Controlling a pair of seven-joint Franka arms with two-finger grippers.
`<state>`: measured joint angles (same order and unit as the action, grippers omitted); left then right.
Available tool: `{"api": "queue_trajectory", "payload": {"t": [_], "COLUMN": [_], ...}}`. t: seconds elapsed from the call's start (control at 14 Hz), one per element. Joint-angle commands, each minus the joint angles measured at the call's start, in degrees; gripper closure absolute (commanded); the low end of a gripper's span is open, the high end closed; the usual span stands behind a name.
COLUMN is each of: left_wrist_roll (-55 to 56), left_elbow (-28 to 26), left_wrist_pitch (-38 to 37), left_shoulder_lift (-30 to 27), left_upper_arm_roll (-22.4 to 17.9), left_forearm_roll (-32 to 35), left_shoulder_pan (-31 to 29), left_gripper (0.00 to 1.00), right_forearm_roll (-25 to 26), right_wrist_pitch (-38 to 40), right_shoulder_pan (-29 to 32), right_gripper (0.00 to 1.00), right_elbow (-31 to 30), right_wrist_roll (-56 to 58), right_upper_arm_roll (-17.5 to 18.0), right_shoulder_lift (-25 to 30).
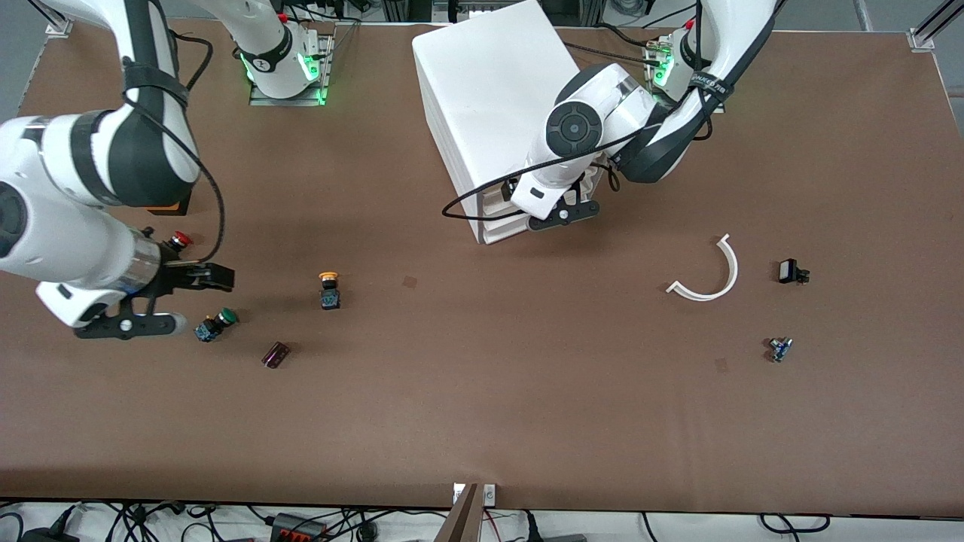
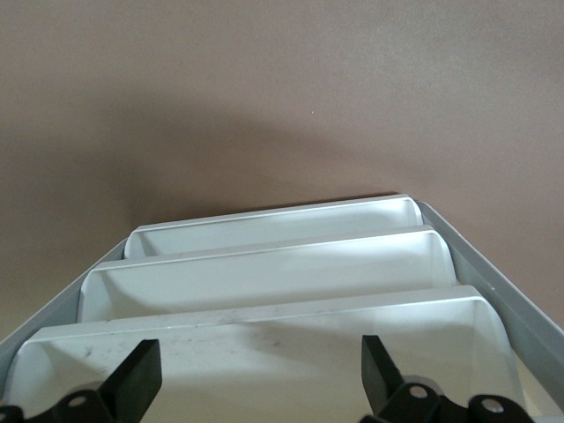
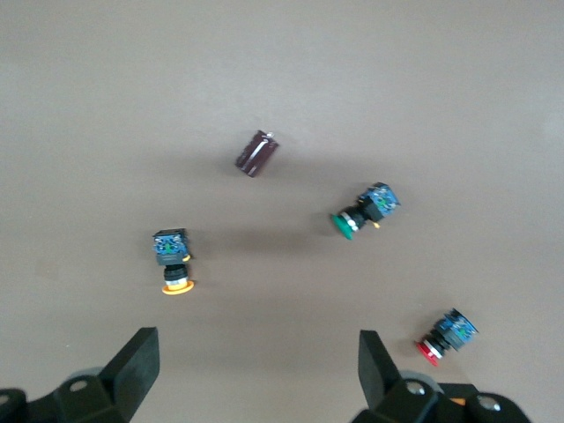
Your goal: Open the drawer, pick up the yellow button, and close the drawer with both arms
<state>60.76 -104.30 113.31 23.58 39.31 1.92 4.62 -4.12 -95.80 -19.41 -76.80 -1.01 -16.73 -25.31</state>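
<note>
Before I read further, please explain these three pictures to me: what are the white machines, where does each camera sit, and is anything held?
The machines are two white robot arms at a brown table. One picture looks down from a high camera facing them; the other two come from cameras on the arms' wrists. The left gripper is at the front of the white drawer cabinet; its wrist view shows its open fingers over the stacked drawers. The right gripper hangs open over the table near three push buttons: an orange-capped button, a green-capped one and a red-capped one. A small dark cylinder lies nearby, and a curved white strip toward the left arm's end. Nothing is held.
</note>
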Motion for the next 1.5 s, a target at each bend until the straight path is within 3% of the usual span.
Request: {"api": "queue_trajectory", "payload": {"t": [0.0, 0.21, 0.36, 0.5, 0.79, 0.93, 1.14, 1.43], "left_wrist_roll": [0.2, 0.2, -0.5, -0.8, -4.9, -8.5, -21.2, -41.2], "left_elbow": [-1.0, -0.9, 0.4, 5.3, 14.2, 17.6, 23.2, 24.0], "left_wrist_pitch": [-0.7, -0.8, -2.8, -8.4, -18.5, -22.2, -28.0, -30.0], "left_shoulder_lift": [-1.9, -1.7, -2.0, -2.0, -2.0, -2.2, -2.1, -2.2], "left_upper_arm_roll": [1.0, 1.0, 0.9, 0.4, 0.2, 0.7, 0.3, 0.9], "left_forearm_roll": [-1.5, -1.5, -1.3, -0.6, -0.4, 1.1, 10.2, 11.8], "left_shoulder_pan": [-0.6, -0.4, -0.8, -1.4, -5.5, -9.0, -11.2, -19.7], "left_gripper": [0.00, 0.00, 0.00, 0.00, 0.00, 0.00, 0.00, 0.00], "right_forearm_roll": [-0.4, -0.7, -0.7, -0.5, 0.9, 3.3, 3.9, 4.5], "right_wrist_pitch": [2.8, 1.7, 0.1, 0.1, 0.4, 0.6, 1.0, -1.0], "right_shoulder_pan": [-0.3, 1.6, 7.3, 12.6, 17.8, 20.5, 20.8, 20.8], "right_gripper": [0.00, 0.00, 0.00, 0.00, 0.00, 0.00, 0.00, 0.00], "right_elbow": [0.1, 0.2, 1.0, 0.9, -0.5, -1.7, -2.8, -11.7], "right_wrist_roll": [0.5, 0.2, 0.2, 0.0, 0.2, 0.2, -0.1, -0.1], "right_upper_arm_roll": [-3.0, -3.1, 1.5, 6.7, 10.1, 14.3, 14.7, 14.7], "right_shoulder_lift": [2.0, 2.8, 3.8, 5.3, 9.0, 11.0, 11.2, 17.3]}}
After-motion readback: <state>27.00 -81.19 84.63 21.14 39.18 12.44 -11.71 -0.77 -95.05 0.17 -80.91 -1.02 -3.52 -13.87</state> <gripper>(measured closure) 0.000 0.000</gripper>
